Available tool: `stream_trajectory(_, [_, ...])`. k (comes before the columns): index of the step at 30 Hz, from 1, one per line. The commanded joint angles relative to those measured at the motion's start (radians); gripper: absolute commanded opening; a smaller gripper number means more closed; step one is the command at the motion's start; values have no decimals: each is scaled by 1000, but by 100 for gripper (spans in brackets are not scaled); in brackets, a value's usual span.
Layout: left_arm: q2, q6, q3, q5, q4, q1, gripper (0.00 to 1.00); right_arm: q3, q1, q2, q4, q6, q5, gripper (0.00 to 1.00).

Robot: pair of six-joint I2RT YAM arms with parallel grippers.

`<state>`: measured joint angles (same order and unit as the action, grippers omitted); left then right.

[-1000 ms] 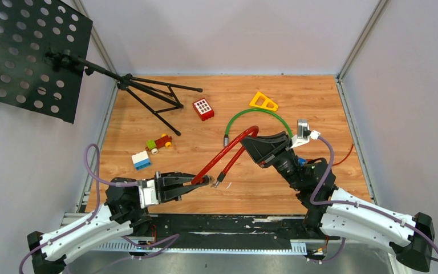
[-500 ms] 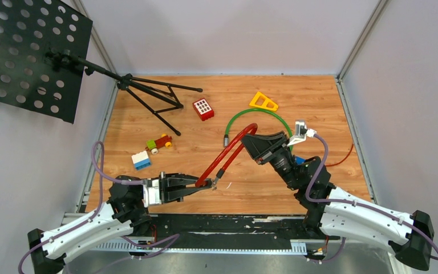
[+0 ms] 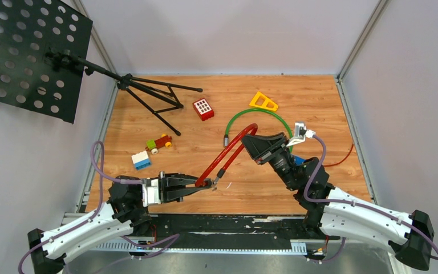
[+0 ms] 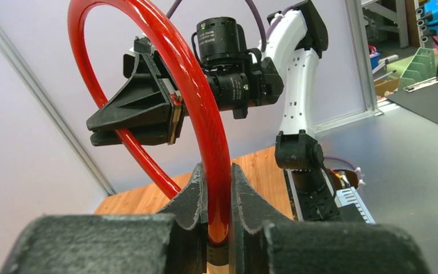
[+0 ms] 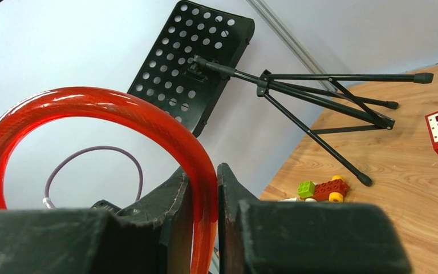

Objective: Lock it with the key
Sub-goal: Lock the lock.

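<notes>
A red cable lock [image 3: 228, 149] is bent in a loop and held up between both arms. My left gripper [image 3: 204, 184] is shut on the cable near its black-capped end, and the left wrist view shows the cable [image 4: 205, 114] pinched between my fingers [image 4: 219, 177]. My right gripper [image 3: 250, 140] is shut on the bend of the loop; the right wrist view shows the cable [image 5: 120, 111] clamped between its fingers [image 5: 203, 174]. A small metal piece [image 3: 218, 183] hangs by the cable's ends; I cannot tell whether it is the key.
A green cable [image 3: 256, 116] lies behind the right gripper. A yellow triangle [image 3: 263, 102], a red block [image 3: 203, 109], a toy car [image 3: 159, 142] and a blue-white brick [image 3: 141, 160] lie on the table. A black music stand [image 3: 148, 94] lies at the back left.
My left gripper has stayed almost in place with the cable end. My right gripper has sunk slightly, still on the loop.
</notes>
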<state>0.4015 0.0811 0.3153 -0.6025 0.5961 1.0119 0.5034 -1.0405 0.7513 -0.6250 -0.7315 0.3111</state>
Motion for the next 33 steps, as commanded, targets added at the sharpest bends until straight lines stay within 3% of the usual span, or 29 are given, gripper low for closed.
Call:
stream_trajectory(1, [-7, -2, 26, -105, 113, 8, 0, 0, 5, -6, -74, -55, 106, 0])
stream_trajectory(33, [14, -6, -4, -57, 143, 8, 0, -4, 0, 19, -81, -97, 43, 0])
